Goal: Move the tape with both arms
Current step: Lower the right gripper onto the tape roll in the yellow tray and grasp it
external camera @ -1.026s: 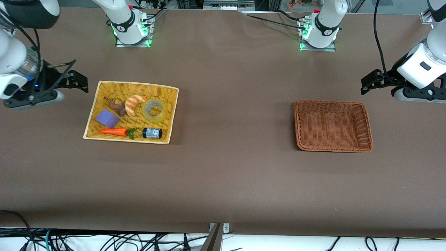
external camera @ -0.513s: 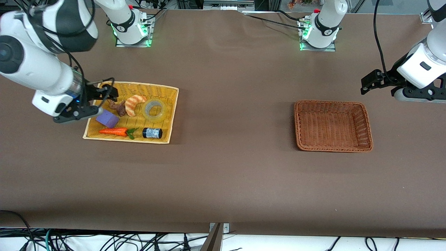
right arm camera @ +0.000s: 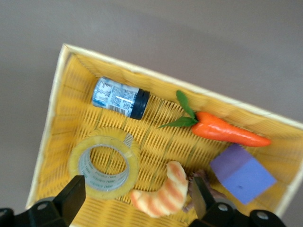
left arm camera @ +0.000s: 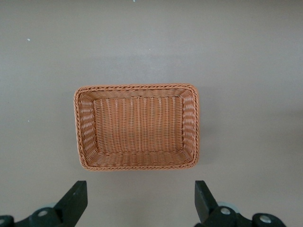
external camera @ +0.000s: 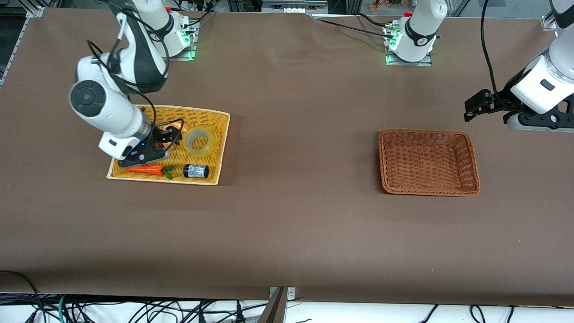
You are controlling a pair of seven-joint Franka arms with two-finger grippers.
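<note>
The tape [external camera: 199,141] lay in the yellow basket [external camera: 222,148]. The right end effector [external camera: 172,136] hung over that basket, wide open and empty; it needed to drop around the tape. The left end effector [external camera: 471,109] waited, open and empty, near the brown basket [external camera: 428,192].

Tape [external camera: 199,140] in basket [external camera: 214,179], beside jar [external camera: 196,171]

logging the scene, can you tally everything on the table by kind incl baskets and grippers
baskets: 2, yellow basket, brown basket
tape: 1
jar: 1
carrot: 1
croissant: 1
purple block: 1
brown figure: 1
grippers: 2, right gripper, left gripper
total: 10
</note>
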